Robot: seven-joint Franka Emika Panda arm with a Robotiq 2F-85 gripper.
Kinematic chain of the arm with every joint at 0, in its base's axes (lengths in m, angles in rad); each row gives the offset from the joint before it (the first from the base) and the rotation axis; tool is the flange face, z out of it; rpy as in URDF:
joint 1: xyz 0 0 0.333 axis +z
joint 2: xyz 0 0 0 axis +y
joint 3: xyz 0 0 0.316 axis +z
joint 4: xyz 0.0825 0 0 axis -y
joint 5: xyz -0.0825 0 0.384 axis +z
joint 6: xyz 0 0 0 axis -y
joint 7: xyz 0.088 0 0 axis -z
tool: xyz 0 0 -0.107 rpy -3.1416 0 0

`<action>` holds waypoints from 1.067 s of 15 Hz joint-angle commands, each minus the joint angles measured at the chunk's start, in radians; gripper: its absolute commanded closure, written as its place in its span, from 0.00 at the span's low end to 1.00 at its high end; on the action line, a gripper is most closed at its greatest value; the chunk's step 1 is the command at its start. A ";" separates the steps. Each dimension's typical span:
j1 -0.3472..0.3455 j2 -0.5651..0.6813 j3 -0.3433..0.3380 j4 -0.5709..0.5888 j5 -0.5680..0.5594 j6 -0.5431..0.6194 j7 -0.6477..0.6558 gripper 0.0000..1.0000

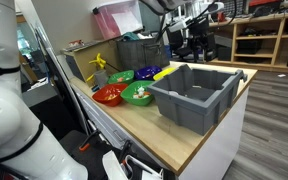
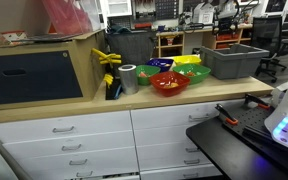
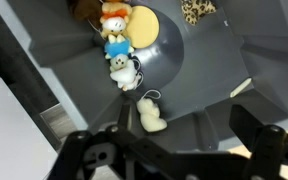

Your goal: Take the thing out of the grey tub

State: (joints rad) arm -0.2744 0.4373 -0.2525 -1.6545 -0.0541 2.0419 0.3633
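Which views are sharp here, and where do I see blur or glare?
Wrist view: the gripper is a dark, out-of-focus silhouette; the toys on the floor of the grey tub are soft, and the plastic shows a pale sheen. In an exterior view the white robot arm up close is blurred; in both exterior views the tub reads clearly.

The wooden countertop (image 1: 179, 142) carries the grey tub (image 1: 189, 108); a yellow bowl (image 1: 106, 100) and a green bowl (image 1: 144, 101) sit just beside the tub.

Grey tub (image 1: 197, 100), upright on the counter (image 1: 179, 140); sloped walls, ribbed rim. Floor: cream plush (image 3: 149, 115) at 6 o'clock; orange-haired doll (image 3: 114, 35), possibly two, at 11 o'clock.
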 commanded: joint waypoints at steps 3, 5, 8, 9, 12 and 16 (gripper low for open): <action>0.023 0.012 0.001 -0.133 0.018 0.070 -0.001 0.00; 0.030 0.023 -0.001 -0.158 0.013 0.078 0.002 0.00; 0.032 0.040 -0.008 -0.189 0.006 0.098 0.000 0.00; 0.030 0.046 -0.011 -0.199 0.004 0.106 -0.005 0.00; 0.025 0.058 -0.023 -0.227 0.001 0.129 -0.007 0.00; 0.020 0.085 -0.032 -0.261 0.010 0.179 -0.004 0.00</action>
State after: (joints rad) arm -0.2573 0.5196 -0.2741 -1.8775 -0.0539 2.1725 0.3633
